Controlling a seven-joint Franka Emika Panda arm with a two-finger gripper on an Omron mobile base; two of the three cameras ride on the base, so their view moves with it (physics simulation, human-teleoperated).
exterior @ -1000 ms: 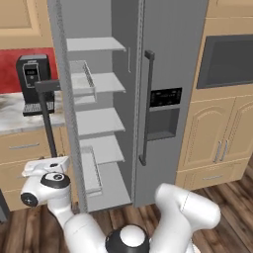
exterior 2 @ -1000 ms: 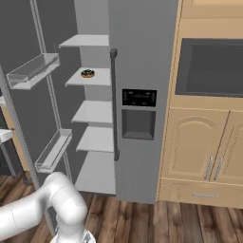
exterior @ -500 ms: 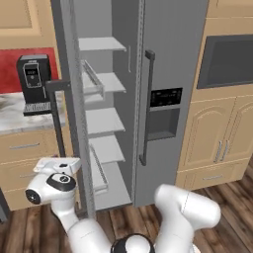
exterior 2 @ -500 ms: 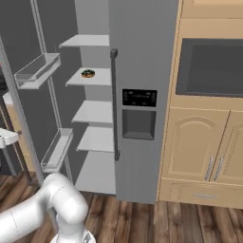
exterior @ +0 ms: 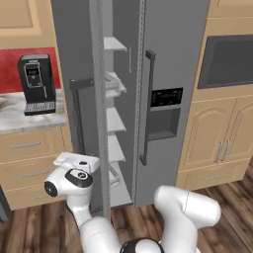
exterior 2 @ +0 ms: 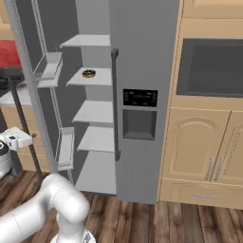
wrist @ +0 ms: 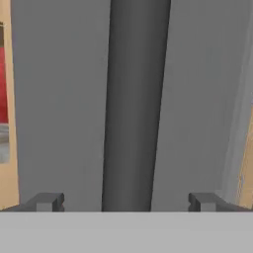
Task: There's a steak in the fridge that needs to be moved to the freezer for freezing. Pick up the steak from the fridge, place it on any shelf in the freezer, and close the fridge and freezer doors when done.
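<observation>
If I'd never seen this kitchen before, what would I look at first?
Probably the tall grey fridge, its plain door swung partly open on pale shelves. Then the black dispenser panel on the shut door beside it. In the hand view, the gripper faces a dark bar handle, fingers spread either side.

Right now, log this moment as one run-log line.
claw: open, astride door handle | plain door: partly open | dispenser door: shut | small item: on shelf

The refrigerator (exterior: 163, 74) is viewed from the front; its door handle (wrist: 133, 104) is faced closely by the hand camera.
</observation>
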